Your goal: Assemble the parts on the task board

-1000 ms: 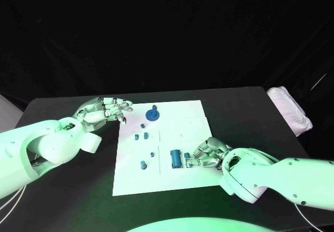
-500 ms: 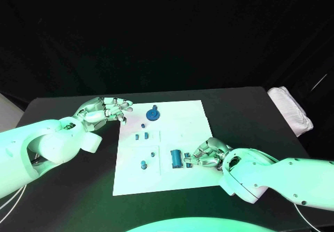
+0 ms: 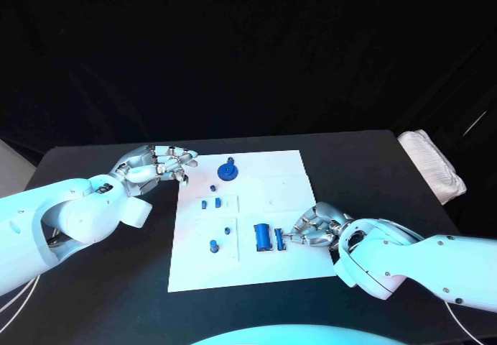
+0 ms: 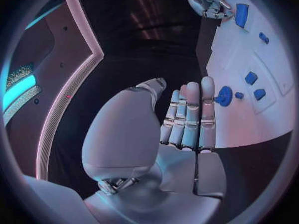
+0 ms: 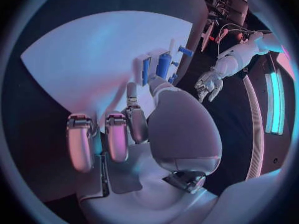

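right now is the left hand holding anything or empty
Empty. The left hand hovers at the task board's far left corner, and in the left wrist view its fingers lie straight together with nothing between them.

Task board (image 3: 279,188) looks like smooth matt white plastic, parts (image 3: 262,236) are blue plastic, counter (image 3: 363,154) is matt black, both hands shiny silver metal.
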Robot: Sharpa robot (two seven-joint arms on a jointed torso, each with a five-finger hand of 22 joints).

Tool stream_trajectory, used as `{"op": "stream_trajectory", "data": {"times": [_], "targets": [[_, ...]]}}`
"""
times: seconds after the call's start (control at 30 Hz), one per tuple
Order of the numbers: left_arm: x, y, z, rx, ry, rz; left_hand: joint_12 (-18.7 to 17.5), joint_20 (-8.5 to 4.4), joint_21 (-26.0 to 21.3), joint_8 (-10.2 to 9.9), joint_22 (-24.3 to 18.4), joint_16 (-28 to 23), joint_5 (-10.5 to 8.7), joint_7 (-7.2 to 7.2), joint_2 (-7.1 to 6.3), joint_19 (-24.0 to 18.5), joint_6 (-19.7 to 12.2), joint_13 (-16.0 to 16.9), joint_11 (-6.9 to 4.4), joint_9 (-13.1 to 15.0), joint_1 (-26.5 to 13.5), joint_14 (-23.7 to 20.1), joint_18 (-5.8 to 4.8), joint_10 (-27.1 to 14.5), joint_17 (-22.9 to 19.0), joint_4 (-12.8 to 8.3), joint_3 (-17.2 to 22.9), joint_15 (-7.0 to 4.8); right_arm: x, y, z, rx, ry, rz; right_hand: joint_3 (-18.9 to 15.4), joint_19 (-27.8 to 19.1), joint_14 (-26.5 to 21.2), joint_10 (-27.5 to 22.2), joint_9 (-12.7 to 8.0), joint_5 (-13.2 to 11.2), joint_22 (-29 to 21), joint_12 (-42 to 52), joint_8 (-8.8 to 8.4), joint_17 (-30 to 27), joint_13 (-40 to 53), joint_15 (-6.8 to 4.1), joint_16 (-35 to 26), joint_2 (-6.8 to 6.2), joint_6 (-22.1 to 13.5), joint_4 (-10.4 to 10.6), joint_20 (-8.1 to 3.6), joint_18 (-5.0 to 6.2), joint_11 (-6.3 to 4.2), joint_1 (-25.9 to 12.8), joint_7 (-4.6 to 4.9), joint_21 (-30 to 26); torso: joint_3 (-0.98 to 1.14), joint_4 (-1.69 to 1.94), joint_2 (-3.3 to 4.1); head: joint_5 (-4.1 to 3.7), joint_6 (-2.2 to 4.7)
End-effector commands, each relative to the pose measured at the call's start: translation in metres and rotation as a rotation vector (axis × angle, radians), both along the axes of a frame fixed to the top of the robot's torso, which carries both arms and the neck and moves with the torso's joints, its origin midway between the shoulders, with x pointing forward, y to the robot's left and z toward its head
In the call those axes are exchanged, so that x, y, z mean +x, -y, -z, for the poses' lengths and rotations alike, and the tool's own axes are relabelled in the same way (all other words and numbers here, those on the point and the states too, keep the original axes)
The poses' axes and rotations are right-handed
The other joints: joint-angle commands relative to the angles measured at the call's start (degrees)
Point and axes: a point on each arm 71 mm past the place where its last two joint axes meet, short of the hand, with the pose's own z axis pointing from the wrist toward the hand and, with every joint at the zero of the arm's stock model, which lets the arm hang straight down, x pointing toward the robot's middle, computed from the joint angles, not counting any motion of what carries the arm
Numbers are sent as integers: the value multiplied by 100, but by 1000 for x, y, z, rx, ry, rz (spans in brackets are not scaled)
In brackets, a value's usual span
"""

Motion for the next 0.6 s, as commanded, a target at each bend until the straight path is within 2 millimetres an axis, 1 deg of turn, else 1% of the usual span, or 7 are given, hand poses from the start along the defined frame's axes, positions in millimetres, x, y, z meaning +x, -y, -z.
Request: {"op": "stream_trajectory", "data": {"times": [0.03, 0.2, 0.23, 0.27, 0.4, 0.47, 0.6], "targets": [[2, 0, -2, -21, 22, -13, 24, -12, -26, 35, -10, -35, -6, -29, -5, 25, -6, 6, 2, -8, 37, 31, 83, 6, 5, 19, -28, -21, 8, -1, -10, 89, 123, -60, -87, 581, 566, 111, -17, -9, 1488, -174, -66, 1296, 728, 44, -78, -5, -125, 13, 11, -67, 67, 42, 38, -40, -5, 7, -24, -12, 42], [12, -4, -1, -35, 56, -91, 31, -5, -55, 40, -21, -68, -5, -40, -21, -7, -6, 8, 5, -11, 13, -24, 75, -37, 0, 41, -60, -11, 34, 11, -26, 259, 237, -57, -129, 411, 508, -117, -58, -8, 1307, -683, -220, 1090, 505, 132, -211, 89, -398, -16, 92, 61, 169, 264, 153, -696, -34, 28, -81, -33, 172], [16, -5, -1, -39, 69, -117, 19, 12, -150, 50, -60, -180, -5, -45, -16, -117, -4, -9, 13, -17, 15, -194, 70, -97, -32, 47, -77, 10, 44, 15, -30, 303, 258, -51, -82, 160, 344, -528, -62, -13, 1062, -1550, -268, 617, 96, 183, -541, 129, -512, -56, 143, 219, 228, 408, 217, -1555, -43, 36, -102, -37, 253], [18, -6, 0, -41, 76, -134, 19, 13, -156, 51, -63, -188, -5, -45, -16, -123, -4, -10, 13, -17, 16, -204, 70, -98, -35, 47, -78, 11, 51, 18, -31, 327, 270, -46, -82, 160, 344, -528, -62, -13, 1062, -1550, -268, 617, 96, 183, -541, 129, -512, -56, 143, 219, 228, 408, 217, -1555, -56, 43, -128, -38, 259], [28, -8, 6, -49, 104, -208, -153, 144, -944, 138, -491, -1295, -2, -103, 20, -657, 74, -174, 24, -21, 53, -762, 58, 7, -486, 47, -39, 110, 84, 29, -35, 417, 320, -10, 170, -916, -453, -1944, -52, -8, -75, -4206, -284, -894, -1408, 310, -1871, 171, -752, -109, 284, 720, 354, 732, 346, -4797, -88, 72, -225, -9, 413], [34, -9, 10, -51, 115, -243, -536, 284, -1706, 148, -995, -2279, -6, -134, 21, -772, 89, -415, 46, -44, 48, -691, 60, 231, -829, 50, 20, 190, 102, 35, -35, 451, 341, 15, 349, -1536, -1066, -2181, -70, -8, -840, -4556, -276, -1842, -1812, 367, -2870, 168, -861, -96, 338, 954, 396, 847, 368, -6557, -97, 84, -262, 6, 528], [46, -9, 17, -50, 132, -293, -943, 436, -2418, 81, -1470, -3064, -12, -216, 15, -961, 76, -612, 108, -73, 64, -744, 55, 411, -1031, 42, 106, 297, 132, 43, -34, 502, 371, 69, 957, -1597, -1606, -2152, -131, -13, -1632, -5246, -241, -2977, -2968, 413, -4466, 60, -968, -121, 382, 975, 444, 1040, 364, -7341, -99, 118, -323, 24, 644]]}}
